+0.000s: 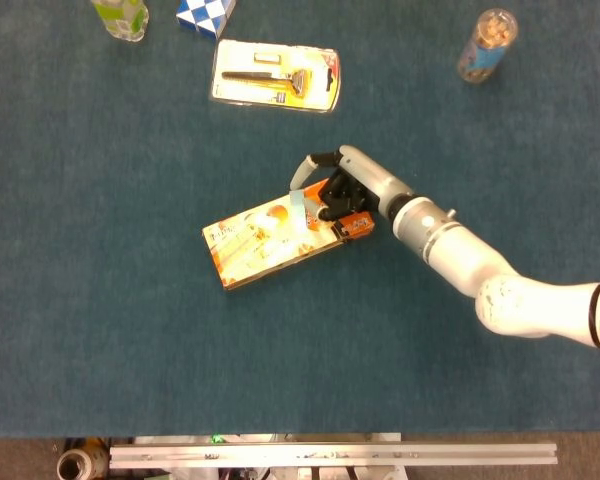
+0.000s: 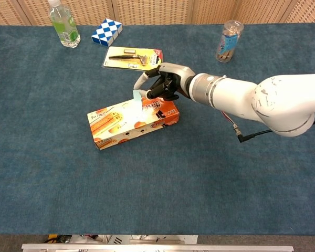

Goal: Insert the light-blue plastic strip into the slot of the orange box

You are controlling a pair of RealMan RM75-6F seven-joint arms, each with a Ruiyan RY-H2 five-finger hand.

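The orange box (image 1: 270, 238) (image 2: 127, 124) lies flat near the table's middle. The light-blue plastic strip (image 1: 298, 208) (image 2: 137, 101) lies nearly flat on the box's top face, its far end at the back edge. My right hand (image 1: 342, 190) (image 2: 165, 85) hovers just right of the strip, over the box's right end. One white finger (image 1: 305, 170) (image 2: 139, 81) arches out to the strip's far end and looks to touch it. The other fingers are curled in against the dark palm. Whether the strip is still pinched is unclear. My left hand appears in neither view.
A packaged razor (image 1: 276, 76) (image 2: 132, 56) lies behind the box. At the far left stand a green bottle (image 1: 120, 17) (image 2: 64, 26) and a blue-white cube puzzle (image 1: 203, 14) (image 2: 106, 32). A clear jar (image 1: 486, 44) (image 2: 227, 41) stands far right.
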